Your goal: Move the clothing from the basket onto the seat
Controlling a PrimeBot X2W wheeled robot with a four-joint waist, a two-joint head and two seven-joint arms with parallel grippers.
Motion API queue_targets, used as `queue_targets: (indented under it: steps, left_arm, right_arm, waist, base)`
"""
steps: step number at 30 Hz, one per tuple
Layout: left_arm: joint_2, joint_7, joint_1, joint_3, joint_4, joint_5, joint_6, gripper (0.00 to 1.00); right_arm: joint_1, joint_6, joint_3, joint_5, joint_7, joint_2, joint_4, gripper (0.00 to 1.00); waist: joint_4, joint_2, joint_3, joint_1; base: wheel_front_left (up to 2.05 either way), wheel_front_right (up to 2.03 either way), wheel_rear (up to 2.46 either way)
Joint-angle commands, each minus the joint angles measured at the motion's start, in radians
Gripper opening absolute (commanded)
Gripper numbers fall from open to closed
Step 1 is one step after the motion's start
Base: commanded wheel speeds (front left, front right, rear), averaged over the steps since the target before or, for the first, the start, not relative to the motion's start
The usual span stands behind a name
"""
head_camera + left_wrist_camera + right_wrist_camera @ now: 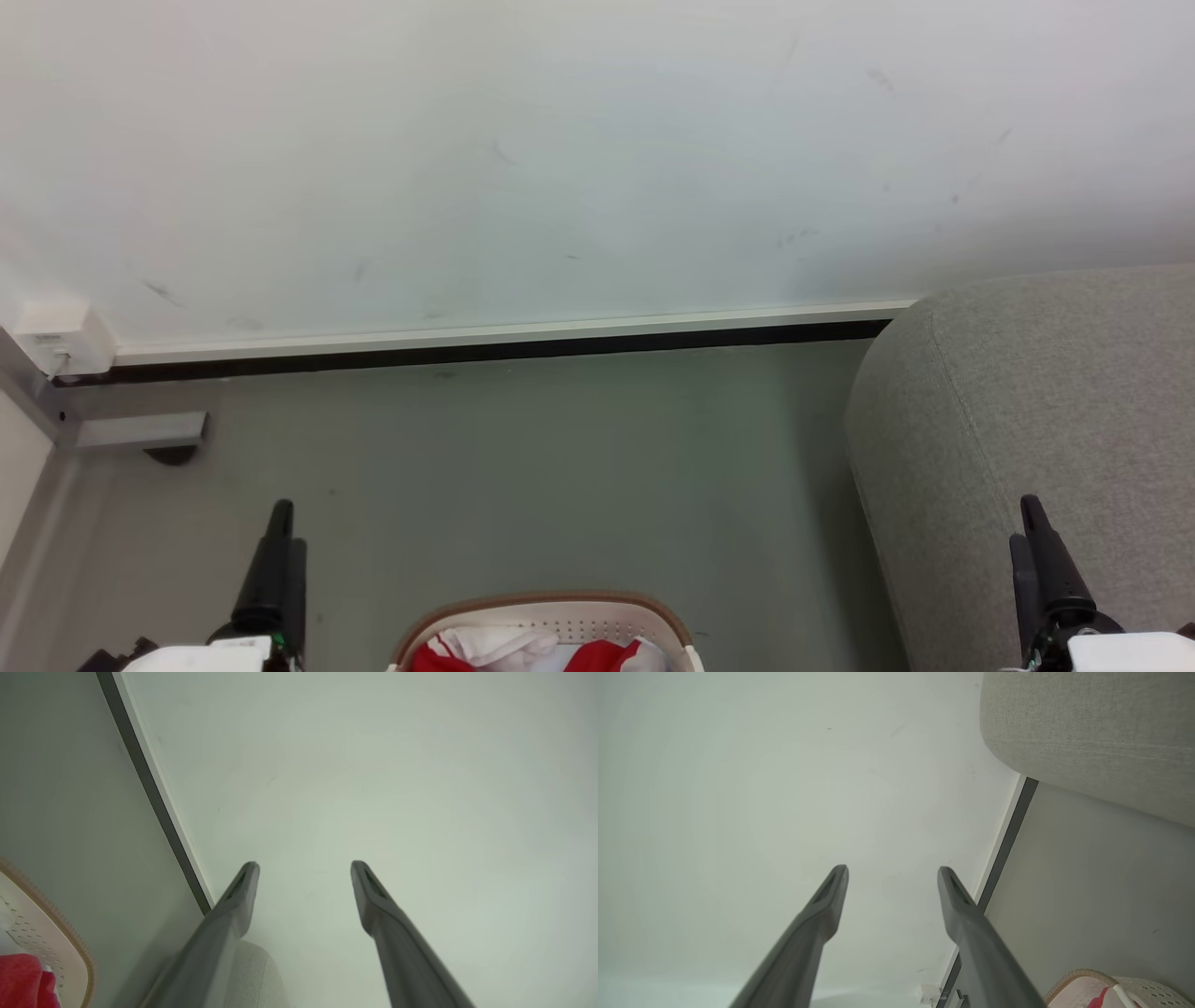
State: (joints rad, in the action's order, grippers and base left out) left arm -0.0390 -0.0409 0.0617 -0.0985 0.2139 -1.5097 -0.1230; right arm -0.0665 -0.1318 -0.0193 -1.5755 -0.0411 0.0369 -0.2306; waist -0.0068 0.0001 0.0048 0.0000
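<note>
Left wrist view: left pincer (303,868) spread wide, nothing between the fingers, aimed at the wall (420,788). Right pincer (893,872) same: open, empty, pointing at the wall. Head view: basket (551,605) sits on the floor (560,467) between the two pincers, low centre. It is cut by the frame edge, so its long axis can't be called. Clothing (611,656) is bunched inside it, red and white, no clear direction. Seat (1046,392) stands right of the basket, apart from it, rounded edge running from wall toward robot.
</note>
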Motion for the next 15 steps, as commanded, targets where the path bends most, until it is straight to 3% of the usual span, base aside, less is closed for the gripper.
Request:
queue_targets:
  steps: [1, 15]
  left_arm:
    - [-0.006, 0.012, 0.010, -0.002, -0.030, 0.053, -0.004, 1.00]
    - [-0.008, 0.070, -0.007, 0.007, -0.095, 0.375, 0.013, 1.00]
  right_arm:
    - [-0.029, 0.000, 0.014, 0.023, 0.012, 0.010, 0.025, 1.00]
    - [-0.037, 0.001, 0.080, 0.310, 0.069, 0.012, 0.082, 1.00]
  waist:
    - [-0.001, -0.0001, 0.000, 0.0000]
    - [-0.006, -0.0001, 0.002, 0.0000]
  base:
    - [0.00, 0.00, 0.00]
    - [0.00, 0.00, 0.00]
